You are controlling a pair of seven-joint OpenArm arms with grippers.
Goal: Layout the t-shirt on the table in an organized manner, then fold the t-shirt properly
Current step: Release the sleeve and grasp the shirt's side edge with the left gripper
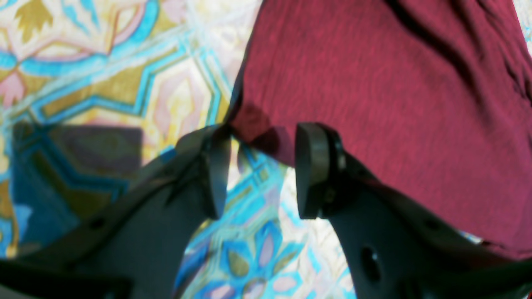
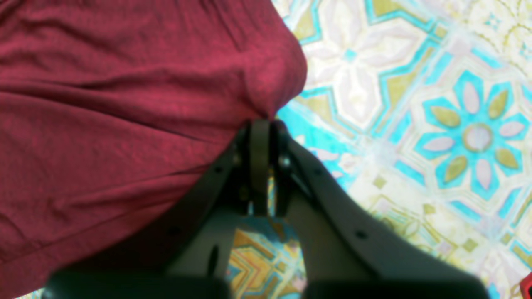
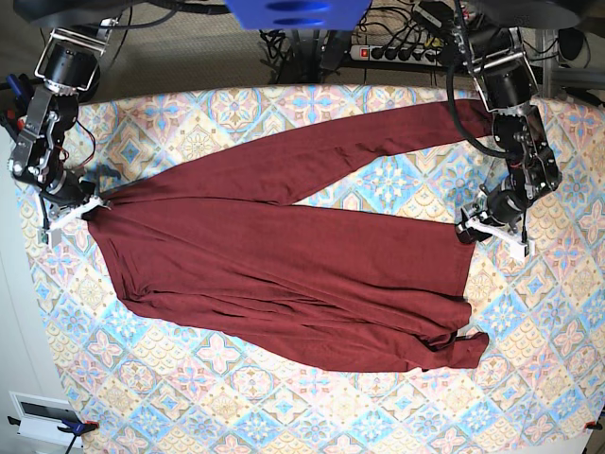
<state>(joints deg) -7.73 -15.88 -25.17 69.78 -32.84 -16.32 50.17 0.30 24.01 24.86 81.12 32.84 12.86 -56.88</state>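
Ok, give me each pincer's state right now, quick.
Left pincer: open, holding nothing, a corner of the t-shirt lying between its fingers.
Right pincer: shut on the t-shirt's edge.

Two black, jointed arms with exposed cabling and silver motor housings. Left end effector (image 1: 262,170): matte black, curved fingers with flat rounded pads (image 1: 309,170) and small screw holes. Right end effector (image 2: 261,166): identical black build, visible bolts.
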